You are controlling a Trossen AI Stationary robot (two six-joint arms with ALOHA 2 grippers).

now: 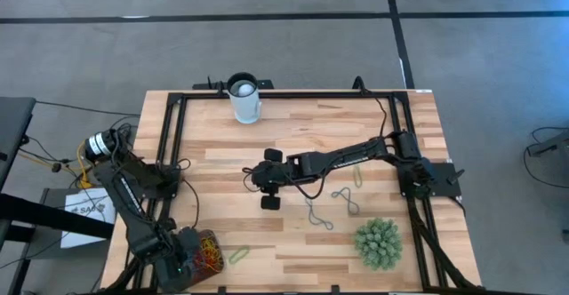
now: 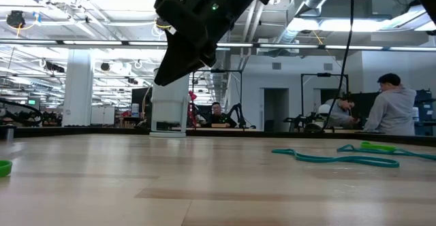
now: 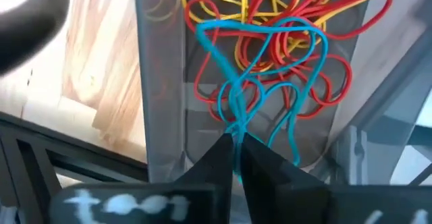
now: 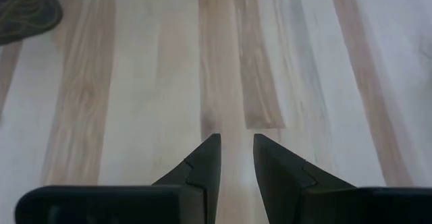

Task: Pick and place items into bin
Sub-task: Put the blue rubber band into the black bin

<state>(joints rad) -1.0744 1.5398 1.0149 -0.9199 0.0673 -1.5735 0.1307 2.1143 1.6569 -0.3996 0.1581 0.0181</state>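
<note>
I see the bin (image 1: 206,252) at the table's near-left corner, piled with red and yellow bands (image 3: 283,21). My left gripper (image 3: 236,146) hangs right over the bin, fingers pinched on a blue band (image 3: 270,48) that dangles into it. Just beside the bin lies a green band (image 1: 239,255). Farther off, toward mid-table, my right gripper (image 4: 236,146) hovers with fingers parted, holding nothing.

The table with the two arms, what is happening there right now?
The left gripper holds a blue band over the bin, which already contains red and yellow bands. The right gripper hovers open and empty above bare wood mid-table. Several bands lie on the table, near a spiky green ball and white cup.
</note>
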